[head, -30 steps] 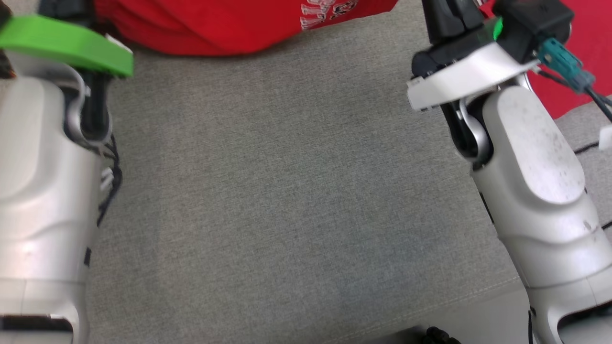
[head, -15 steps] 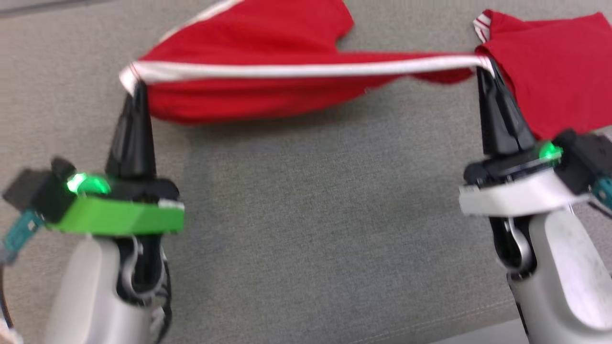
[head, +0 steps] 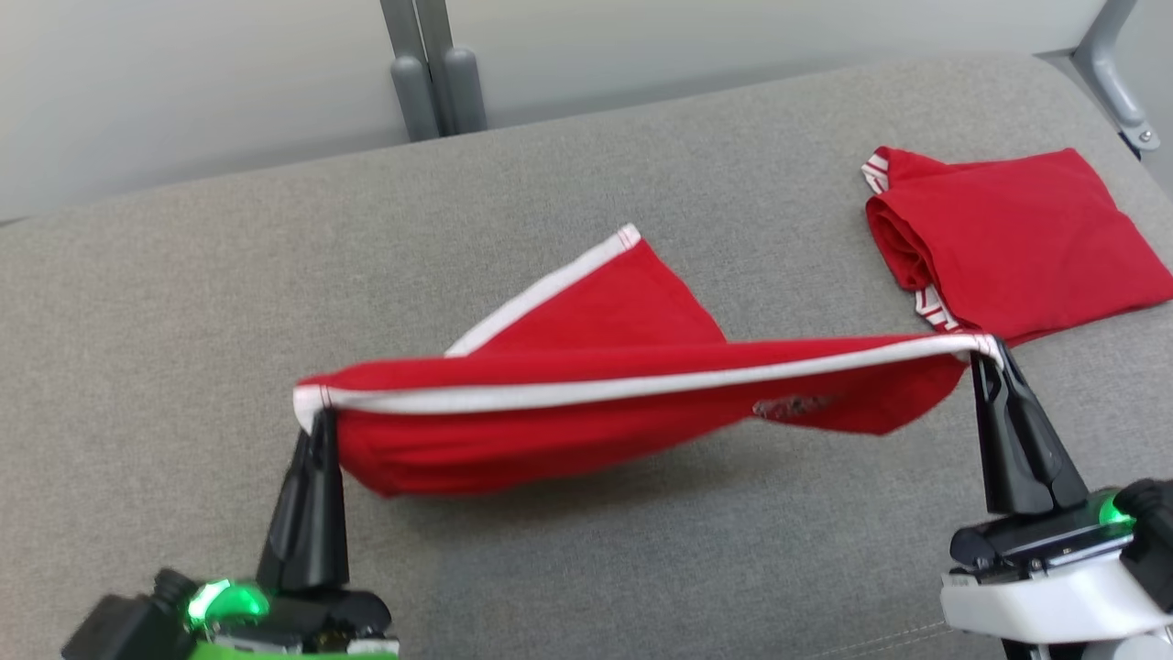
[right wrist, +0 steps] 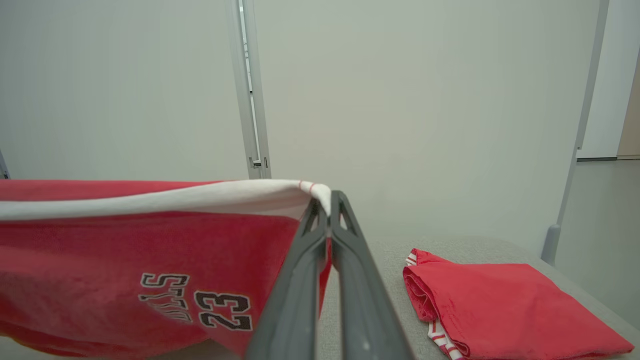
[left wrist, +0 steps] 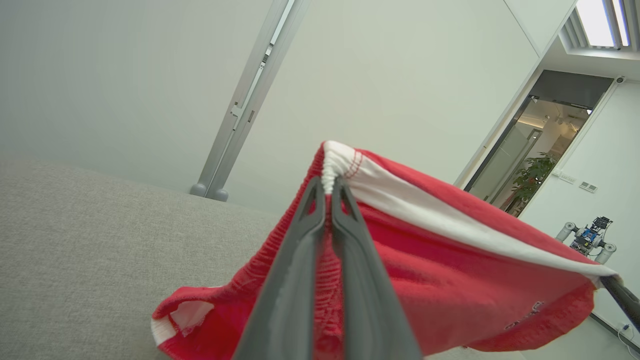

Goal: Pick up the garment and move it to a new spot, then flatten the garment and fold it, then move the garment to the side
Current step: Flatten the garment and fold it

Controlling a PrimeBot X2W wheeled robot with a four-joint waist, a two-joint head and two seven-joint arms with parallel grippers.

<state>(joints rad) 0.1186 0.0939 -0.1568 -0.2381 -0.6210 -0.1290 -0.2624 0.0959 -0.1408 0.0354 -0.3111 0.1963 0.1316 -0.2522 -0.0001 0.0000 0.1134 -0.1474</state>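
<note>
Red jersey-like garment point(head: 550, 440) with a white band along its upper edge and thin red stitching at the band's ends. Held up above the grey cushion point(head: 586, 568), pulled taut between two grippers, body sagging below the band with a shadow beneath. White-edged flap poking toward 12 o'clock behind the band. In the right wrist view, dark white-outlined "23" point(right wrist: 222, 310) on the hanging cloth, with a row of letters above it too rippled to read; in the head view the same print just a pale smudge toward 3 o'clock. Long axis from 9 o'clock to 3 o'clock across the head view, the 3 o'clock end slightly higher in the picture. Left gripper point(head: 316, 422) at 8 o'clock, fingers pressed together, pinching the band's left corner. Right gripper point(head: 985, 353) at 4 o'clock, likewise clamped on the right corner. Second, folded garment point(head: 1017, 247), also red, lying on the cushion at 2 o'clock, just beyond the right gripper's tips
</note>
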